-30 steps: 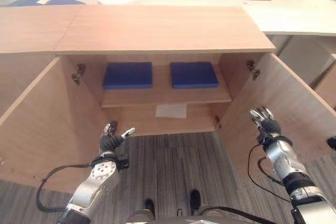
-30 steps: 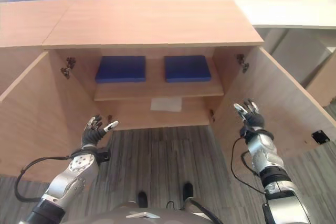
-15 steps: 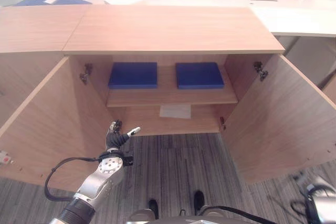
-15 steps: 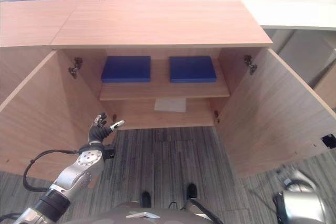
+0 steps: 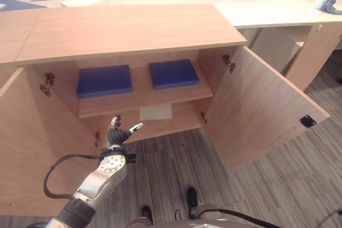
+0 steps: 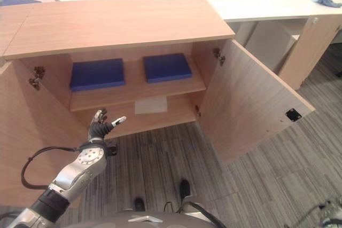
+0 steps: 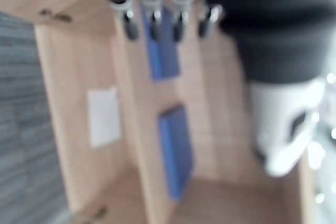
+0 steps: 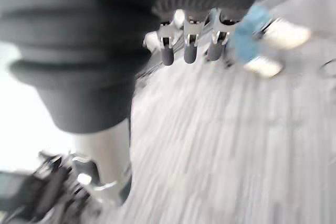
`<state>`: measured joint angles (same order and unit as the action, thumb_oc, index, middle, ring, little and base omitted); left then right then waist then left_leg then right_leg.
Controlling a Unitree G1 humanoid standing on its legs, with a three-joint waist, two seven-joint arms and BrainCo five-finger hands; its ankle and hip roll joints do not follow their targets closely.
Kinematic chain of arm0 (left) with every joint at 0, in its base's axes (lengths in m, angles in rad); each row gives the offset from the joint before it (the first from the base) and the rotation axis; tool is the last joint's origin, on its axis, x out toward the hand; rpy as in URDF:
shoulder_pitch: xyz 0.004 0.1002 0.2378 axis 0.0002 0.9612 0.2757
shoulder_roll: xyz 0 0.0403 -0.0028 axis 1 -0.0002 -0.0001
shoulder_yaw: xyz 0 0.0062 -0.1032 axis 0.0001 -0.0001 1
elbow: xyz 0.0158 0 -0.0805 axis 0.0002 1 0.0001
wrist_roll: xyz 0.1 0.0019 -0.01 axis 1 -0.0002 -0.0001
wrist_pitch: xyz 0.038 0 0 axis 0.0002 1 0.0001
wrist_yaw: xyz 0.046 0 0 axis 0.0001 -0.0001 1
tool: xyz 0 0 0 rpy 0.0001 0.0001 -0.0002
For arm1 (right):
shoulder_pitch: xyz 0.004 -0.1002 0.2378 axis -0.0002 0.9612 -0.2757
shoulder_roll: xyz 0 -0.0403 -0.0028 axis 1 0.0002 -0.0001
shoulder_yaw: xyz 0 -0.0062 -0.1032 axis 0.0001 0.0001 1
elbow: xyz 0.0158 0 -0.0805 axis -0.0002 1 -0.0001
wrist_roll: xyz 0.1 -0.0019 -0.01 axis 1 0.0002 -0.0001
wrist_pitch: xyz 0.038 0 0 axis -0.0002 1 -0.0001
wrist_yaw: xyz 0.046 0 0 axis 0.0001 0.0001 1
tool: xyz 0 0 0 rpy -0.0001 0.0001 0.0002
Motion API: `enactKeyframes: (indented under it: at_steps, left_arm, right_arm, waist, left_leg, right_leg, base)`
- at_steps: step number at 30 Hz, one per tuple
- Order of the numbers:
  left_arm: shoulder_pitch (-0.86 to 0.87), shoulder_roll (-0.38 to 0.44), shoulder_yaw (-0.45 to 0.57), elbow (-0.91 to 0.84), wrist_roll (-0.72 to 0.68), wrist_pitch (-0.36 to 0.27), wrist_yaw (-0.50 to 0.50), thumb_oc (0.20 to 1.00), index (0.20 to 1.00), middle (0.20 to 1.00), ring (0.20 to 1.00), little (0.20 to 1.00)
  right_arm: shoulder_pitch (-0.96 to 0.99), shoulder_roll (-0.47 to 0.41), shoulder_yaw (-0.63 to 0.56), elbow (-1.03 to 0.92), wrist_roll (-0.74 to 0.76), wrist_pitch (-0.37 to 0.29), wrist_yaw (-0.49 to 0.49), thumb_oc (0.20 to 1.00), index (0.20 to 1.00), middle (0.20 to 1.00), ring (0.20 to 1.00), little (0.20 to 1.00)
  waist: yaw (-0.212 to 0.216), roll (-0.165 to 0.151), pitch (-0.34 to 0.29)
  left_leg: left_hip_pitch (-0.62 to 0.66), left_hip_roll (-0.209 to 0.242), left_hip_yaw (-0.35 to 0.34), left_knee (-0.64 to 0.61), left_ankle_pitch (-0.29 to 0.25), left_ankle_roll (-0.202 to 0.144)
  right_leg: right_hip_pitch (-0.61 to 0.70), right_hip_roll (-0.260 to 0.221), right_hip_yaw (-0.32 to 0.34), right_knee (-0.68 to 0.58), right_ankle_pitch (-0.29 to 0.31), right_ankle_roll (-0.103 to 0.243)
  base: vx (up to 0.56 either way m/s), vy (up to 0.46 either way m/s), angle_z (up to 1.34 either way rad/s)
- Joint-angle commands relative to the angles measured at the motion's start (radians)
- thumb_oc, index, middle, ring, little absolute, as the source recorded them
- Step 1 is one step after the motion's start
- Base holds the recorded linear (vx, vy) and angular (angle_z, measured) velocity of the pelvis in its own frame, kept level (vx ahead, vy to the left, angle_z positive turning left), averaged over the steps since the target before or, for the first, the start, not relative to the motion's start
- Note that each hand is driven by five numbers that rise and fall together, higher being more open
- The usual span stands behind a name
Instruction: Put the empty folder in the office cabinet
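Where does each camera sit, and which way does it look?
Left eye view: on the head, looking down into the open cabinet with two blue folders on its shelf; the left robot hand, open, shows before it.
Right eye view: beside it on the head, same scene.
Left wrist view: along the left robot hand's fingers toward the shelf, folders and white sheet.
Right wrist view: along the right robot hand, fingers straight, toward grey floor.
Shared: the eye views and left wrist view all show the folders.
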<state>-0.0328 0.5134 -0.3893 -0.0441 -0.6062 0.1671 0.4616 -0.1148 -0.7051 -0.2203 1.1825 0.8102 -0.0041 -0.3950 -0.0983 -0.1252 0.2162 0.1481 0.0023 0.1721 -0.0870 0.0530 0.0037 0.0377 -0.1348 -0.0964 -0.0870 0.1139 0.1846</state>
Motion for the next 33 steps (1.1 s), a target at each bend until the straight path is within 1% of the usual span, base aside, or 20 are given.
enactKeyframes:
  at_steps: [1,4,5,7,8,11,12,13,14,18,21,22,25,26,27,28,29,30,31,33]
  left_arm:
    - [0.002,0.042,0.058,-0.044,0.016,-0.032,-0.049,1.000,1.000,1.000,1.000,1.000]
    - [0.021,0.034,0.076,-0.031,0.029,-0.039,-0.080,1.000,1.000,1.000,1.000,1.000]
    - [0.024,0.032,0.075,-0.020,0.032,-0.048,-0.091,1.000,1.000,1.000,1.000,1.000]
    - [0.025,0.028,0.075,-0.014,0.036,-0.052,-0.105,1.000,1.000,1.000,1.000,1.000]
    - [0.025,0.025,0.070,-0.011,0.039,-0.057,-0.112,1.000,1.000,1.000,1.000,1.000]
    - [0.014,0.017,0.058,0.009,0.044,-0.068,-0.131,1.000,1.000,1.000,1.000,1.000]
    - [0.014,0.017,0.058,0.009,0.044,-0.068,-0.131,1.000,1.000,1.000,1.000,1.000]
    - [0.009,0.011,0.049,0.024,0.047,-0.075,-0.144,1.000,1.000,1.000,1.000,1.000]
    - [0.009,0.011,0.049,0.024,0.047,-0.075,-0.144,1.000,1.000,1.000,1.000,1.000]
    - [0.005,0.005,0.029,0.048,0.050,-0.094,-0.157,1.000,1.000,1.000,1.000,1.000]
    - [0.005,0.001,0.023,0.055,0.053,-0.103,-0.162,1.000,1.000,1.000,1.000,1.000]
    - [0.004,-0.003,0.019,0.060,0.055,-0.106,-0.167,1.000,1.000,1.000,1.000,1.000]
    - [0.008,-0.008,0.016,0.059,0.056,-0.118,-0.168,1.000,1.000,1.000,1.000,1.000]
    - [0.011,-0.011,0.016,0.058,0.058,-0.121,-0.168,1.000,1.000,1.000,1.000,1.000]
    - [0.017,-0.019,0.016,0.058,0.064,-0.131,-0.167,1.000,1.000,1.000,1.000,1.000]
    - [0.020,-0.023,0.017,0.055,0.067,-0.131,-0.165,1.000,1.000,1.000,1.000,1.000]
    - [0.020,-0.023,0.017,0.055,0.067,-0.131,-0.165,1.000,1.000,1.000,1.000,1.000]
    - [0.024,-0.027,0.016,0.055,0.068,-0.135,-0.160,1.000,1.000,1.000,1.000,1.000]
    - [0.034,-0.040,0.020,0.050,0.080,-0.138,-0.146,1.000,1.000,1.000,1.000,1.000]
    - [0.038,-0.052,0.021,0.046,0.093,-0.140,-0.131,1.000,1.000,1.000,1.000,1.000]
  right_arm:
    - [-0.157,-0.107,0.112,-0.106,-0.127,-0.265,0.145,1.000,1.000,1.000,1.000,1.000]
    - [-0.201,-0.109,0.167,-0.215,-0.155,-0.316,0.211,1.000,1.000,1.000,1.000,1.000]
    - [-0.219,-0.109,0.187,-0.248,-0.136,-0.320,0.244,1.000,1.000,1.000,1.000,1.000]
    - [-0.251,-0.105,0.212,-0.271,-0.116,-0.318,0.268,1.000,1.000,1.000,1.000,1.000]
    - [-0.280,-0.094,0.234,-0.282,-0.112,-0.341,0.299,1.000,1.000,1.000,1.000,1.000]
    - [-0.359,-0.072,0.280,-0.289,-0.105,-0.341,0.324,1.000,1.000,1.000,1.000,1.000]
    - [-0.359,-0.072,0.280,-0.289,-0.105,-0.341,0.324,1.000,1.000,1.000,1.000,1.000]
    - [-0.407,-0.049,0.307,-0.292,-0.090,-0.334,0.337,1.000,1.000,1.000,1.000,1.000]
    - [-0.407,-0.049,0.307,-0.292,-0.090,-0.334,0.337,1.000,1.000,1.000,1.000,1.000]
    - [-0.460,-0.003,0.347,-0.300,-0.077,-0.326,0.397,1.000,1.000,1.000,1.000,1.000]
    - [-0.472,0.020,0.364,-0.314,-0.040,-0.321,0.412,1.000,1.000,1.000,1.000,1.000]
    - [-0.473,0.058,0.373,-0.342,0.005,-0.307,0.436,1.000,1.000,1.000,1.000,1.000]
    - [-0.449,0.123,0.395,-0.440,0.039,-0.277,0.487,1.000,1.000,1.000,1.000,1.000]
    - [-0.434,0.145,0.405,-0.476,0.069,-0.248,0.523,1.000,1.000,1.000,1.000,1.000]
    - [-0.393,0.192,0.429,-0.562,0.122,-0.215,0.573,1.000,1.000,1.000,1.000,1.000]
    - [-0.363,0.219,0.437,-0.609,0.155,-0.186,0.606,1.000,1.000,1.000,1.000,1.000]
    - [-0.363,0.219,0.437,-0.609,0.155,-0.186,0.606,1.000,1.000,1.000,1.000,1.000]
    - [-0.328,0.252,0.451,-0.662,0.163,-0.170,0.620,1.000,1.000,1.000,1.000,1.000]
    - [-0.238,0.322,0.502,-0.786,0.158,-0.131,0.646,1.000,1.000,1.000,1.000,1.000]
    - [-0.157,0.372,0.562,-0.867,0.120,-0.115,0.658,1.000,1.000,1.000,1.000,1.000]
  waist:
    - [0.050,0.063,-0.023]
    - [0.057,0.067,-0.028]
    - [0.061,0.067,-0.031]
    - [0.071,0.069,-0.034]
    - [0.080,0.070,-0.035]
    - [0.098,0.072,-0.040]
    - [0.098,0.072,-0.040]
    - [0.109,0.073,-0.044]
    - [0.109,0.073,-0.044]
    - [0.126,0.075,-0.046]
    - [0.133,0.075,-0.044]
    - [0.138,0.075,-0.042]
    - [0.138,0.075,-0.038]
    - [0.137,0.074,-0.036]
    - [0.133,0.072,-0.033]
    - [0.129,0.070,-0.032]
    - [0.129,0.070,-0.032]
    - [0.125,0.068,-0.031]
    - [0.112,0.064,-0.027]
    - [0.100,0.060,-0.024]
  left_leg:
    - [0.006,-0.001,0.001,0.062,-0.175,0.018]
    - [0.009,-0.002,-0.003,0.061,-0.178,0.016]
    - [0.009,-0.004,-0.005,0.063,-0.181,0.017]
    - [0.007,-0.006,-0.010,0.065,-0.184,0.017]
    - [0.007,-0.007,-0.015,0.066,-0.186,0.017]
    - [0.006,-0.009,-0.025,0.068,-0.188,0.016]
    - [0.006,-0.009,-0.025,0.068,-0.188,0.016]
    - [0.007,-0.009,-0.033,0.069,-0.189,0.015]
    - [0.007,-0.009,-0.033,0.069,-0.189,0.015]
    - [0.009,-0.009,-0.049,0.071,-0.190,0.013]
    - [0.008,-0.009,-0.055,0.073,-0.189,0.013]
    - [0.007,-0.010,-0.062,0.076,-0.191,0.014]
    - [0.006,-0.012,-0.070,0.080,-0.192,0.016]
    - [0.005,-0.012,-0.071,0.080,-0.191,0.016]
    - [0.004,-0.012,-0.071,0.082,-0.189,0.017]
    - [0.003,-0.013,-0.071,0.084,-0.189,0.019]
    - [0.003,-0.013,-0.071,0.084,-0.189,0.019]
    - [0.004,-0.014,-0.070,0.086,-0.189,0.020]
    - [0.005,-0.015,-0.067,0.087,-0.187,0.025]
    - [0.004,-0.015,-0.063,0.088,-0.185,0.028]
  right_leg:
    - [-0.156,-0.045,0.018,0.000,0.097,0.056]
    - [-0.155,-0.049,0.013,0.000,0.094,0.053]
    - [-0.155,-0.051,0.010,0.000,0.093,0.053]
    - [-0.154,-0.055,0.006,0.000,0.089,0.052]
    - [-0.152,-0.057,0.002,0.000,0.086,0.051]
    - [-0.147,-0.058,-0.005,0.000,0.081,0.050]
    - [-0.147,-0.058,-0.005,0.000,0.081,0.050]
    - [-0.143,-0.059,-0.010,0.000,0.079,0.049]
    - [-0.143,-0.059,-0.010,0.000,0.079,0.049]
    - [-0.138,-0.062,-0.020,0.000,0.080,0.045]
    - [-0.135,-0.063,-0.024,0.000,0.080,0.044]
    - [-0.134,-0.064,-0.027,0.000,0.078,0.042]
    - [-0.134,-0.063,-0.023,0.000,0.077,0.040]
    - [-0.135,-0.062,-0.021,0.000,0.079,0.039]
    - [-0.136,-0.061,-0.016,0.000,0.082,0.038]
    - [-0.139,-0.061,-0.014,0.000,0.084,0.039]
    - [-0.139,-0.061,-0.014,0.000,0.084,0.039]
    - [-0.140,-0.061,-0.011,0.000,0.086,0.038]
    - [-0.147,-0.058,-0.002,0.000,0.091,0.039]
    - [-0.152,-0.057,0.007,0.000,0.095,0.039]
  base:
    - [0.00,0.010,0.09]
    - [0.01,0.001,0.00]
    - [0.01,-0.001,0.13]
    - [0.00,0.001,0.19]
    - [-0.01,0.002,0.16]
    - [0.00,0.003,-0.01]
    - [0.01,-0.001,-0.04]
    - [0.00,0.000,0.00]
    - [0.01,-0.001,-0.03]
    - [0.00,0.000,0.00]
    - [0.00,0.000,0.00]
    - [-0.03,0.017,-0.03]
    - [-0.03,0.019,-0.19]
    - [-0.03,0.024,-0.36]
    - [-0.03,0.026,-0.36]
    - [-0.02,0.019,-0.20]
    - [-0.01,0.011,-0.15]
    - [-0.01,0.015,-0.12]
    - [-0.02,0.020,-0.15]
    - [-0.03,0.021,-0.13]
